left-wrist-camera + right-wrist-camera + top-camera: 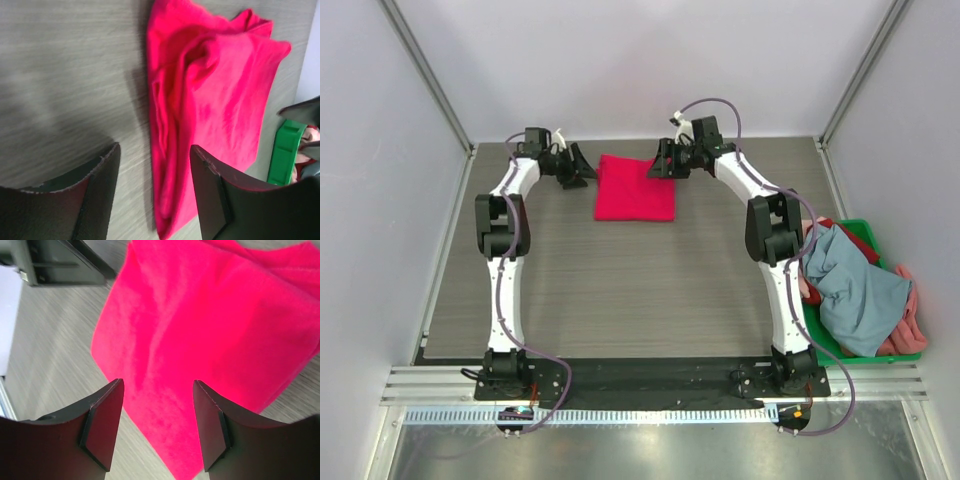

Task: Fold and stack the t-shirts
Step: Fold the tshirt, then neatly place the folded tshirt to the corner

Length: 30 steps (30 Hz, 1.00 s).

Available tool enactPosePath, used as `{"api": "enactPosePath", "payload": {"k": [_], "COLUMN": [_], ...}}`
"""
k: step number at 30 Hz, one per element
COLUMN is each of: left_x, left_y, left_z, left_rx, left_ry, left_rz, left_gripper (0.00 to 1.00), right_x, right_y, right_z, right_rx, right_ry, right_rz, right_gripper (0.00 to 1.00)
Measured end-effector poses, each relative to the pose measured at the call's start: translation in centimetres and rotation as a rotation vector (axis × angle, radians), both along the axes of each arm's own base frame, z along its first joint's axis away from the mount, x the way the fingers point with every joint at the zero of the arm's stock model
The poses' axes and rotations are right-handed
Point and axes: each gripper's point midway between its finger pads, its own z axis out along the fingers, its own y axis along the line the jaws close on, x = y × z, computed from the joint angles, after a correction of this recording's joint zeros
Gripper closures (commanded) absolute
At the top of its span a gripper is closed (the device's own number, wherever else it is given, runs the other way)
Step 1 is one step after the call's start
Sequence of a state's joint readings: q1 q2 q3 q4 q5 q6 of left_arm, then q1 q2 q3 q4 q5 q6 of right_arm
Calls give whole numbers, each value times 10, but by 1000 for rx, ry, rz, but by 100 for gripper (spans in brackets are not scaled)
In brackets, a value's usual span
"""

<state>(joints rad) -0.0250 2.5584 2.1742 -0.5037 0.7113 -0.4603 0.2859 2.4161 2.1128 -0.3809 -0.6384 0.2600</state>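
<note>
Nearest, beside the right arm's base, the green crate holds a heap of unfolded shirts, the grey-blue shirt on top and the salmon-pink shirt at its outer edge; bare table lies beyond; at the far end the crimson shirt lies folded flat, nearly square, with no clear long axis; the left gripper stands just off its left edge, jaws apart and empty; the right gripper hovers over its far right corner, jaws likewise apart, gripping nothing; the heap probably comes next, nearer the right arm, with nothing in the way.
</note>
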Motion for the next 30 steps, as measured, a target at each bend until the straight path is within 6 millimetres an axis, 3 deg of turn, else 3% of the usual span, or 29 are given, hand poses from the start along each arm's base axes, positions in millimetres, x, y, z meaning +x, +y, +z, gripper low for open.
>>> {"api": "enactPosePath", "payload": {"k": [10,16,20,23,28,30], "left_x": [13,9,9,9,9,8], "left_y": [-30,-61,-64,-60,-43,-23], "left_z": [1,-5,-10,-12,-12,-11], "left_rx": [-65,-93,-81,-75,-52,-24], "left_ry": [-51,-49,-40,-34,-36,-38], "left_rz": [-37,-74,-64,-56,-57,-51], "left_gripper": [45,68,85,99,100,100], "right_x": [-1,2,3,4,1,-3], "right_y": [-13,-13,-14,-18,-30,-38], "right_z": [-60,-59,-59,-59,-40,-25], "right_rx": [-73,-75,-85,-88,-104,-113], "right_ry": [92,82,71,68,46,27], "right_rz": [-23,-23,-21,-21,-14,-12], "right_gripper": [37,37,37,37,37,38]}}
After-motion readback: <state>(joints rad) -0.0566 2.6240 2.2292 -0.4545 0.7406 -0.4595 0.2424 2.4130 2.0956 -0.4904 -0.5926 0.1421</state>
